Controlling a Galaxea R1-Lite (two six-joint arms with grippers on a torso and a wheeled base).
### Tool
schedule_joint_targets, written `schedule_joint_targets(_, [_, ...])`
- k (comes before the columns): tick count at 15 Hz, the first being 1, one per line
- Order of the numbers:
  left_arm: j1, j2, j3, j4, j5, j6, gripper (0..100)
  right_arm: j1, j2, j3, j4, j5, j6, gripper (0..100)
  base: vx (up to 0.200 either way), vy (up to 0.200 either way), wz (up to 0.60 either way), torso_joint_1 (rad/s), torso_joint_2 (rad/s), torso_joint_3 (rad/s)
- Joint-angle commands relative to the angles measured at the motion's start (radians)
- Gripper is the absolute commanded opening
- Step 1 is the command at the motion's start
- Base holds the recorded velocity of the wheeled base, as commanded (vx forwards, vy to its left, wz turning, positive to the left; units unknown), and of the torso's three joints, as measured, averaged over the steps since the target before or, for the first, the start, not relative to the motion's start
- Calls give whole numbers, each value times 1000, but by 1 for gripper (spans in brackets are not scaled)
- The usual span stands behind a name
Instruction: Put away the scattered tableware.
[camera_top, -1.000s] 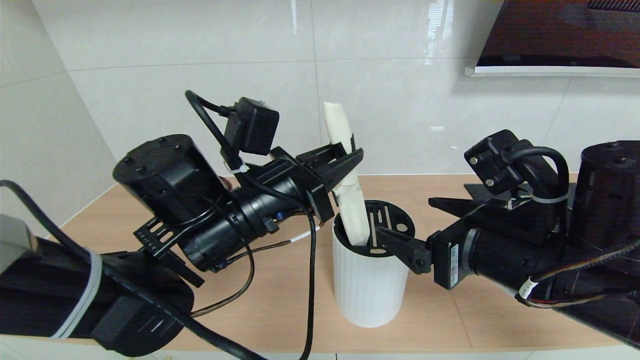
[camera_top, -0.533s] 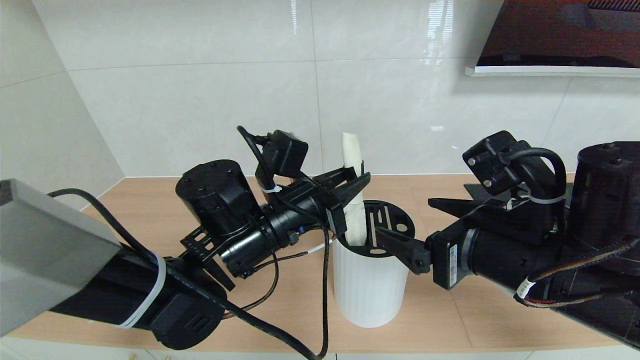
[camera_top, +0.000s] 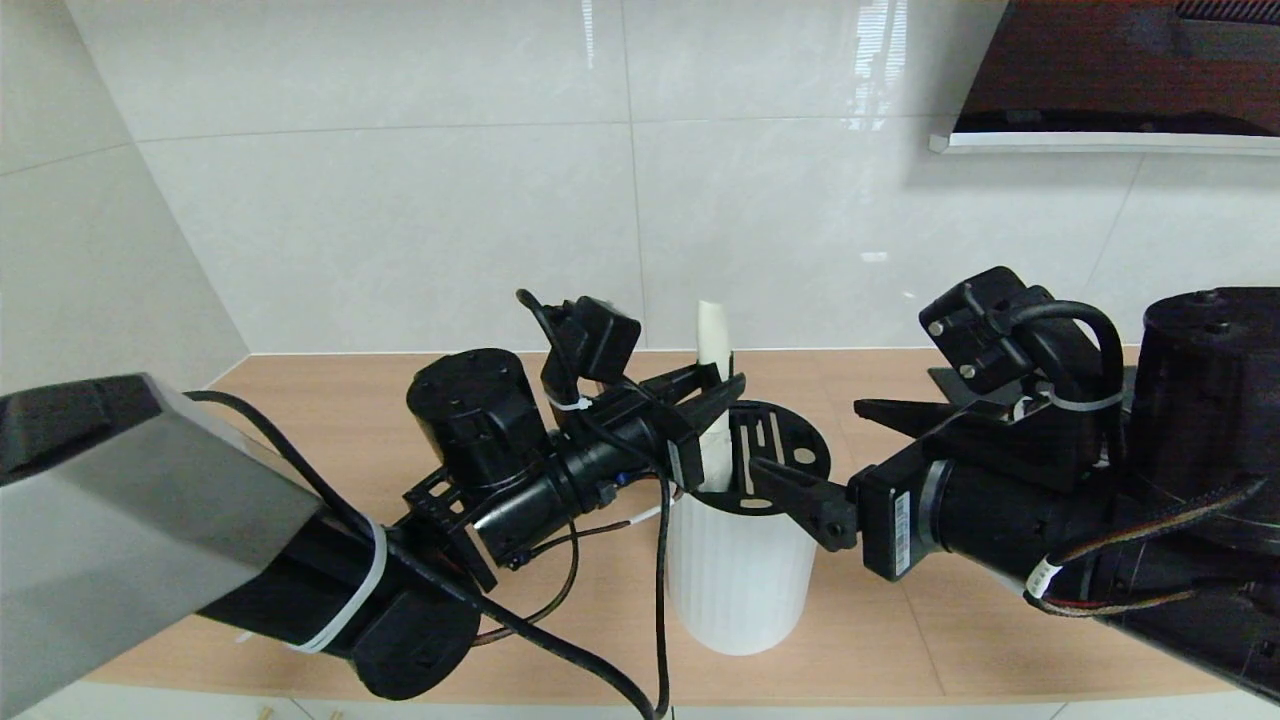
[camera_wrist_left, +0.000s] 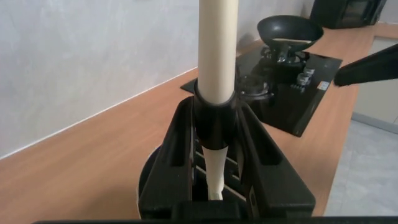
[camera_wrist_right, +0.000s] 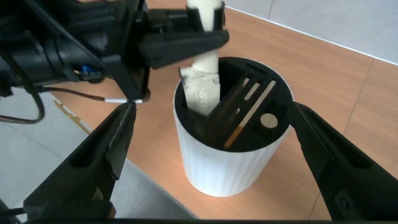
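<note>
A white ribbed utensil holder (camera_top: 738, 580) with a black slotted lid (camera_top: 790, 445) stands on the wooden counter (camera_top: 320, 400). My left gripper (camera_top: 716, 388) is shut on the cream handle of a white utensil (camera_top: 713, 340), which stands upright with its lower end inside the holder's open section. The left wrist view shows the handle (camera_wrist_left: 217, 43) clamped between the fingers (camera_wrist_left: 186, 134), above the holder (camera_wrist_left: 149, 180). My right gripper (camera_top: 810, 435) is open, with one finger on each side of the holder (camera_wrist_right: 233, 155). The lid slots are empty.
A black cooktop (camera_wrist_left: 292, 93) with a dark pan (camera_wrist_left: 289, 28) lies on the counter to the right. A range hood (camera_top: 1120, 70) hangs at the upper right. The tiled wall (camera_top: 400, 220) rises close behind the holder.
My left arm has come down and forward, lowering the white utensil deeper into the holder. The right gripper has barely moved.
</note>
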Motion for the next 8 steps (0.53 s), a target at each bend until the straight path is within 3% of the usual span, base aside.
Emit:
schedule_joint_targets(1, [0,32,1,3,-1,0,0,0,2,1,-1,0,0,100,0,0,0,0,0,0])
schedule_joint_targets(7, [-2,75,-7,-33,1,0,0,0,2,1,-1,0,0,100,0,0,0,0,0,0])
schedule_joint_targets(8, [-3,75,-7,-33,5,0,100,0,2,1,-1,0,0,100,0,0,0,0,0,0])
